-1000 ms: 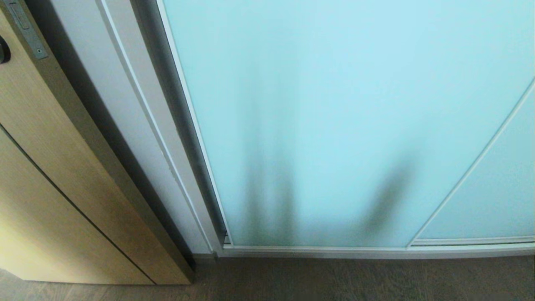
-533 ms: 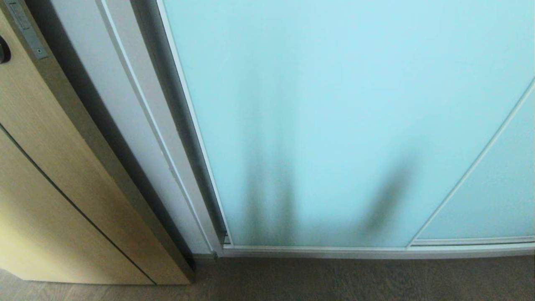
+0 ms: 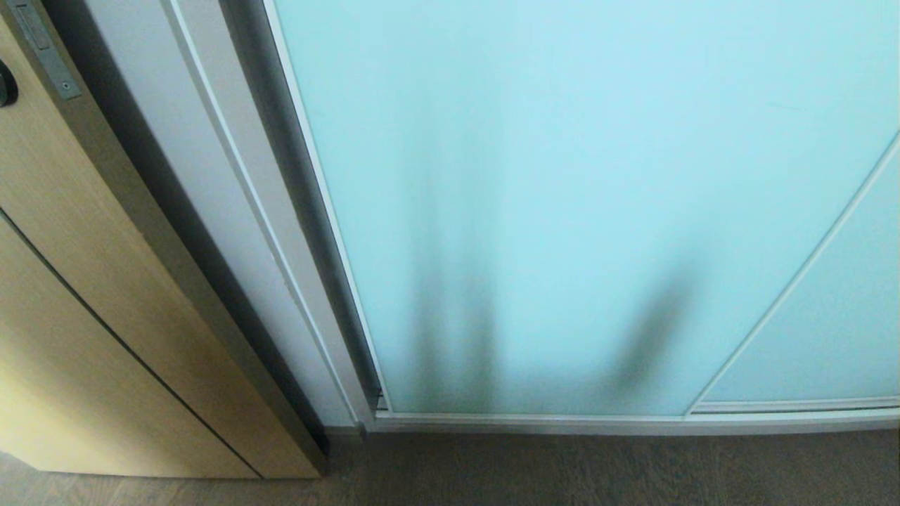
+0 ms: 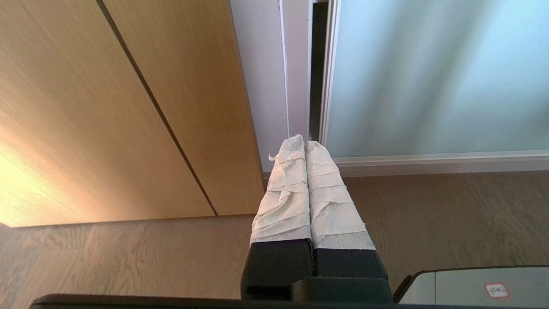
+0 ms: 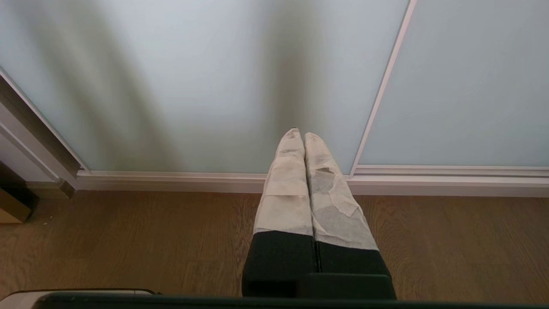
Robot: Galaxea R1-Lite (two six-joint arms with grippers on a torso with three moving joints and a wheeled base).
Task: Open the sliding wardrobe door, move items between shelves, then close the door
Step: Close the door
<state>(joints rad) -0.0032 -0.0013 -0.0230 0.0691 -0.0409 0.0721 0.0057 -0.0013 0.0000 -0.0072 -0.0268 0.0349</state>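
The sliding wardrobe door (image 3: 562, 211) is a frosted pale-blue glass panel in a slim silver-white frame, filling most of the head view and standing closed. It shows again in the left wrist view (image 4: 429, 77) and the right wrist view (image 5: 193, 86). Neither arm appears in the head view. My left gripper (image 4: 304, 142) is shut and empty, held low over the floor and pointing at the door's left frame edge. My right gripper (image 5: 299, 134) is also shut and empty, pointing at the bottom of the panel. The items and the shelves are hidden behind the door.
A tan wood door (image 3: 91, 295) with a black lever handle (image 3: 5, 83) stands to the left, angled toward me. A second frosted panel (image 3: 830, 330) overlaps on the right. A silver bottom track (image 3: 562, 422) meets the wood floor (image 3: 562, 471).
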